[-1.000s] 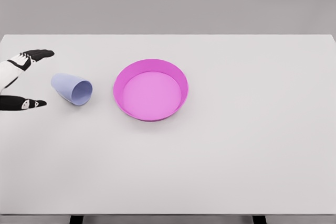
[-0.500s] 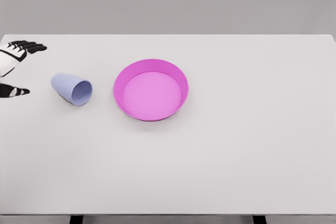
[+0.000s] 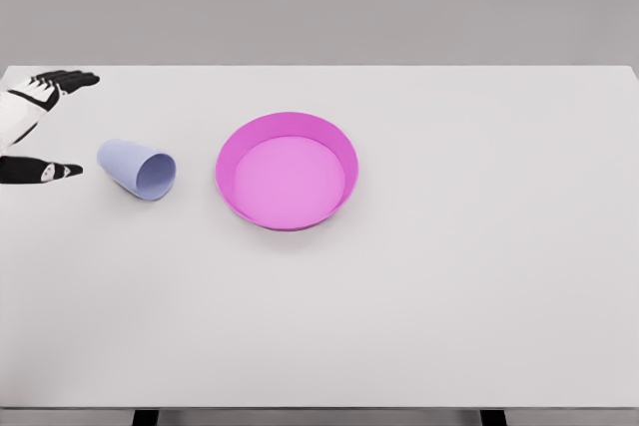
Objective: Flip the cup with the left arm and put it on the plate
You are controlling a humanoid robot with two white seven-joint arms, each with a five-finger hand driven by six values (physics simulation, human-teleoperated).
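Lavender cup [image 3: 138,169] lies sideways, mouth facing the plate [image 3: 287,172].

No readable text, labels or numbers.

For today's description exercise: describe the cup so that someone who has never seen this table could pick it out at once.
Start at the pink plate near the middle of the white table, then look left. The cup lies there on its side, mouth towards the plate. It is pale lavender and small, unlike the black-and-white left hand beyond it.
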